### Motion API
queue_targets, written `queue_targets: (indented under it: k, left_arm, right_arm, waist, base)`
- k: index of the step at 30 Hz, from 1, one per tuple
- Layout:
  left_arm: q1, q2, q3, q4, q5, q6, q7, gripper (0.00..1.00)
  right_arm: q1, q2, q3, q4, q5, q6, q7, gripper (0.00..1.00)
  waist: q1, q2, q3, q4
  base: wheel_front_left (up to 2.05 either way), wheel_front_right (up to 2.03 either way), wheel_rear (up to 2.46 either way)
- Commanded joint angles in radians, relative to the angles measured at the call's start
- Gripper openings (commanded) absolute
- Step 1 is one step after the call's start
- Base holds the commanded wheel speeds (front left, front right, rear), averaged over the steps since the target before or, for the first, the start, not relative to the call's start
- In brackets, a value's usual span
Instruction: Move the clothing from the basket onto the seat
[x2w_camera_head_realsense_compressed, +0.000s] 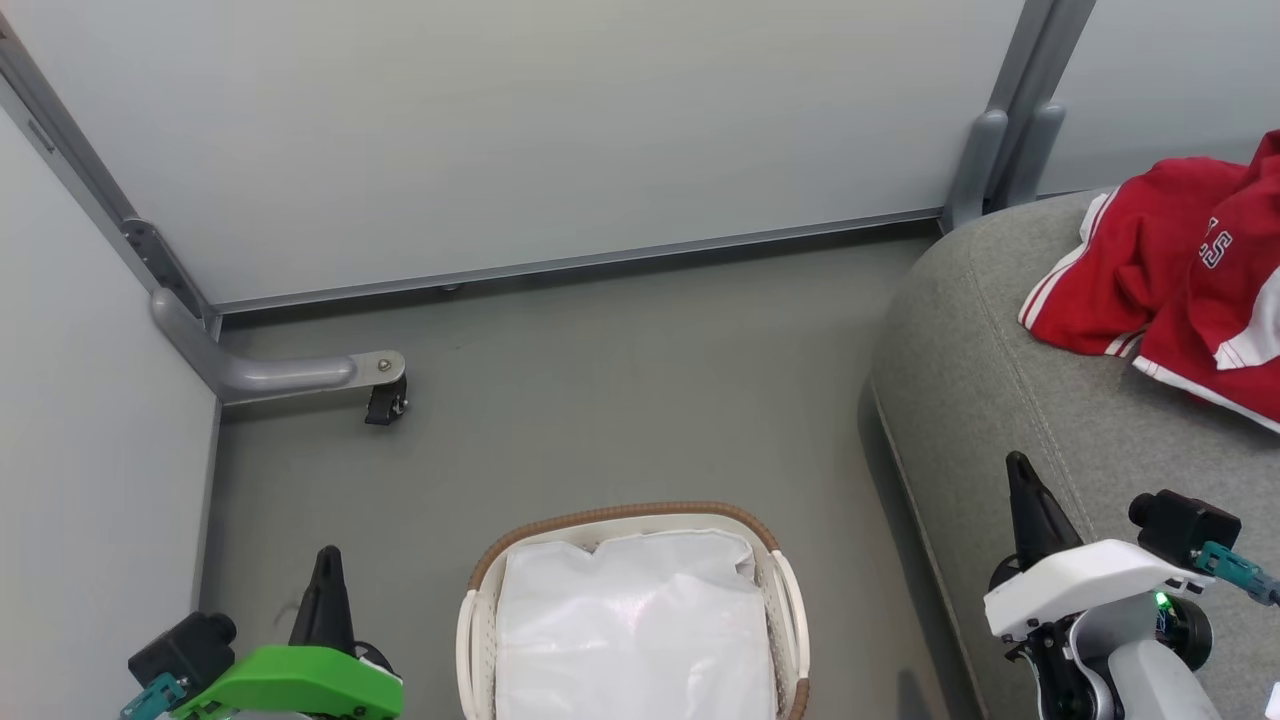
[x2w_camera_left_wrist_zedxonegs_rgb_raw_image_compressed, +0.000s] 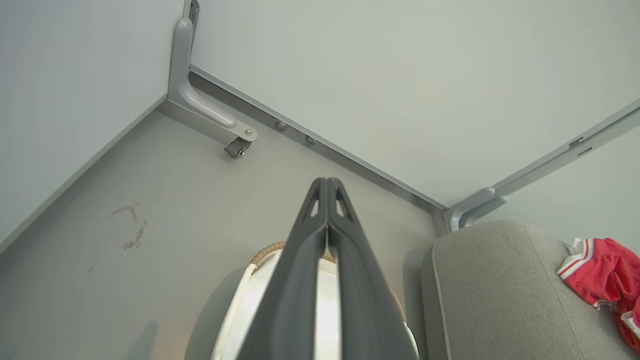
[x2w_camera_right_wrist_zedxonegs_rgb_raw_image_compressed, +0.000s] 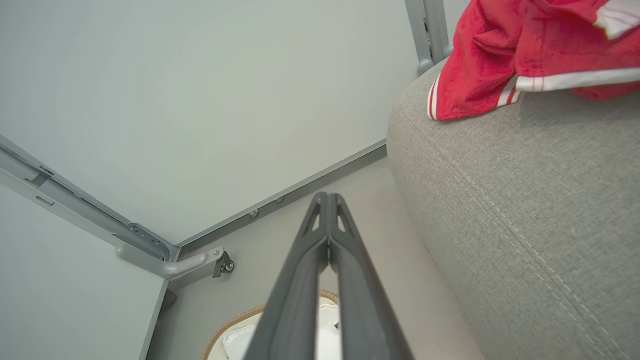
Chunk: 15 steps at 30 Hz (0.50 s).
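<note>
The red clothing (x2w_camera_head_realsense_compressed: 1175, 270) with white stripes and lettering lies in a heap on the grey seat (x2w_camera_head_realsense_compressed: 1000, 400) at the right; it also appears as red clothing (x2w_camera_left_wrist_zedxonegs_rgb_raw_image_compressed: 605, 280) and red clothing (x2w_camera_right_wrist_zedxonegs_rgb_raw_image_compressed: 520, 50) on the seat (x2w_camera_left_wrist_zedxonegs_rgb_raw_image_compressed: 490, 300) and seat (x2w_camera_right_wrist_zedxonegs_rgb_raw_image_compressed: 525, 225). The white basket (x2w_camera_head_realsense_compressed: 480, 600) with a brown rim stands on the floor at bottom centre, holding only its white liner (x2w_camera_head_realsense_compressed: 630, 630). My left gripper (x2w_camera_head_realsense_compressed: 326, 560) is shut and empty, left of the basket. My right gripper (x2w_camera_head_realsense_compressed: 1018, 468) is shut and empty over the seat's front edge. Both pairs of fingers are pressed together, left gripper (x2w_camera_left_wrist_zedxonegs_rgb_raw_image_compressed: 326, 182), right gripper (x2w_camera_right_wrist_zedxonegs_rgb_raw_image_compressed: 327, 196).
Pale partition walls close the corner behind. A grey metal foot with a small caster (x2w_camera_head_realsense_compressed: 385, 400) juts onto the floor at the left. Another post bracket (x2w_camera_head_realsense_compressed: 985, 160) stands behind the seat. Grey floor (x2w_camera_head_realsense_compressed: 620, 400) lies between basket and wall.
</note>
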Motion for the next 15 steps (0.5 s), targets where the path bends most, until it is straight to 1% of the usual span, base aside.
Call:
queue_targets:
  k: [1, 15]
  left_arm:
    - [-0.028, 0.002, 0.008, -0.018, -0.039, -0.004, 0.01, 0.0]
    - [-0.04, 0.003, 0.037, -0.04, -0.215, -0.011, 0.061, 0.0]
  right_arm:
    - [-0.005, -0.006, -0.006, -0.021, 0.044, 0.0, 0.009, 0.0]
    - [0.007, -0.008, -0.021, -0.045, 0.251, 0.0, 0.06, 0.0]
  waist:
    - [0.0, 0.0, -0.001, 0.0]
    - [0.0, 0.0, -0.007, 0.003]
  base:
    - [0.0, 0.0, 0.0]
    - [0.0, 0.0, 0.0]
